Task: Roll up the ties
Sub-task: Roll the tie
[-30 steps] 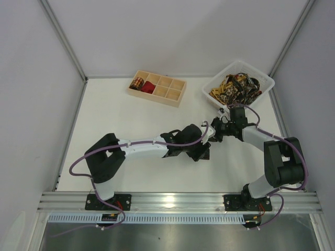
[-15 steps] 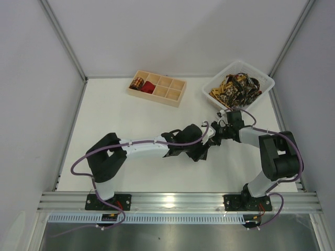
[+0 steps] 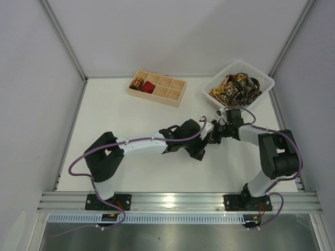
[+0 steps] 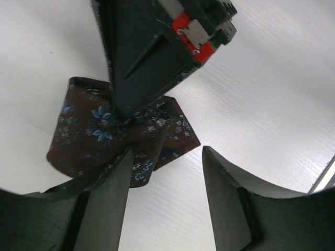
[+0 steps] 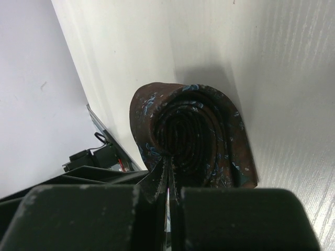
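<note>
While the right tool (image 5: 168, 175), jaws fully closed, pinches the layers of a dark brown fabric necktie with small blue flowers (image 5: 201, 130), wound in a loose coil on the white worktop (image 5: 293, 78) near its middle, the left tool (image 4: 166, 157) is about half open, gripping nothing. One finger (image 4: 107, 204) seems to touch the tie's outer fold; the other stands clear.
</note>
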